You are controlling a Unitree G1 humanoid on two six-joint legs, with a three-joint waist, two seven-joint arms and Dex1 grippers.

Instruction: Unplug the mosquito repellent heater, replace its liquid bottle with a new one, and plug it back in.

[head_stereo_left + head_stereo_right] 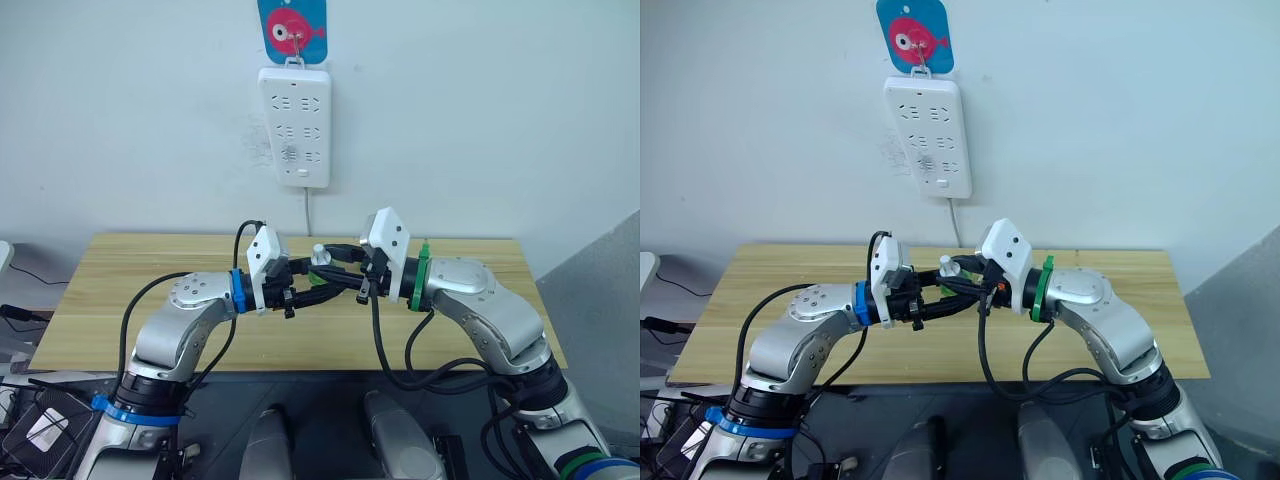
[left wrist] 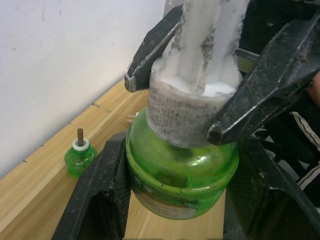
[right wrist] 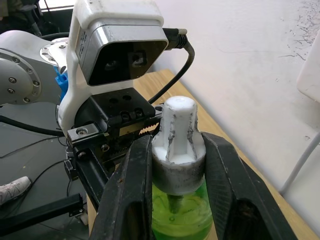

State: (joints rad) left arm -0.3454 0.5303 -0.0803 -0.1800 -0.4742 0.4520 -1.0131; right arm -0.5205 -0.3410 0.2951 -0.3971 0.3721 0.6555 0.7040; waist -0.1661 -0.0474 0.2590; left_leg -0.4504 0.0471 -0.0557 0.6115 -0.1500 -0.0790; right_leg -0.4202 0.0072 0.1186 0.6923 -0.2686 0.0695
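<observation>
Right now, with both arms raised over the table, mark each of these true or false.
1. The left gripper grips the green bottle by its body. True.
2. The right gripper is open and clear of that bottle. False: it is shut on the bottle's white cap.
3. A second green bottle, uncapped with its wick showing, stands on the wooden table. True.
4. The power strip lies flat on the table. False: it hangs on the wall above it.
5. A heater is plugged into the strip. False: nothing is plugged into its sockets.
</observation>
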